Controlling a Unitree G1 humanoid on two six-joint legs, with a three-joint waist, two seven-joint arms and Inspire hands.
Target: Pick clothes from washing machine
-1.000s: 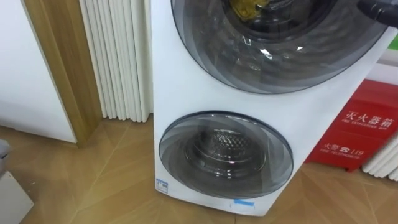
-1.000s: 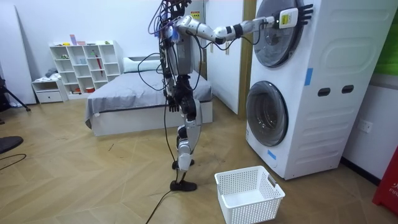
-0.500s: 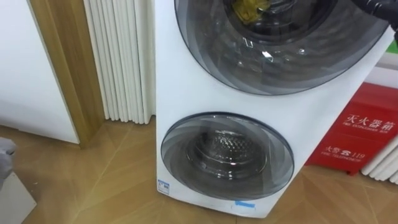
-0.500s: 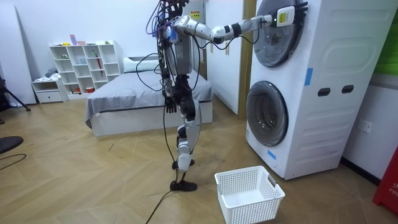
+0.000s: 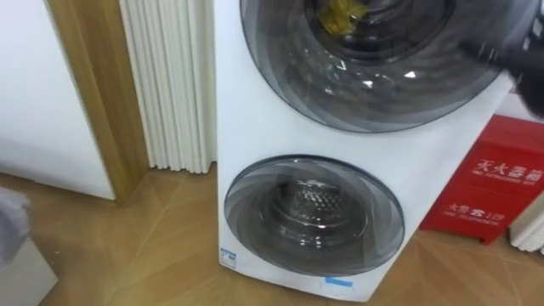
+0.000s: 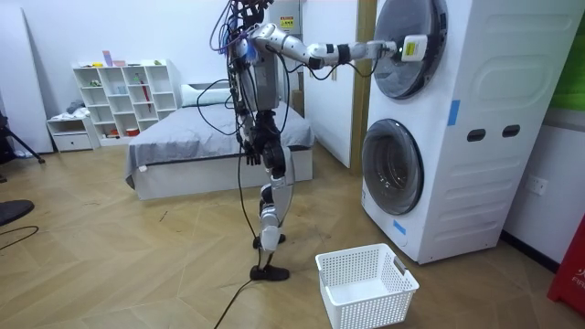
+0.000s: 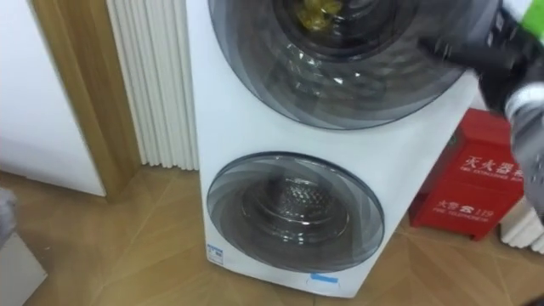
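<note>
**Right hand point(image 5: 523, 51) at the washer's point(image 5: 255, 127) upper door point(image 5: 374, 76), clothes not yet taken out.**

In the left eye view, a yellow cloth point(image 5: 342, 15) is seen through the upper door's glass at the top middle, inside the drum. The right hand is placed at the door's right rim, upper right, presumably so that the door can be pulled open. It is too blurred for its grip to be told. The lower door point(image 5: 314, 214), lower middle, is shut.

In the room view, the right arm is stretched high and nearly level to the rim at upper right. The left hand point(image 6: 249, 157) is hung beside the hip, its fingers open. A basket point(image 6: 366, 285) is set on the floor before the washer, bottom middle, likely to receive the clothes.

In the right eye view, the right hand is seen dark against the rim, upper right.
</note>
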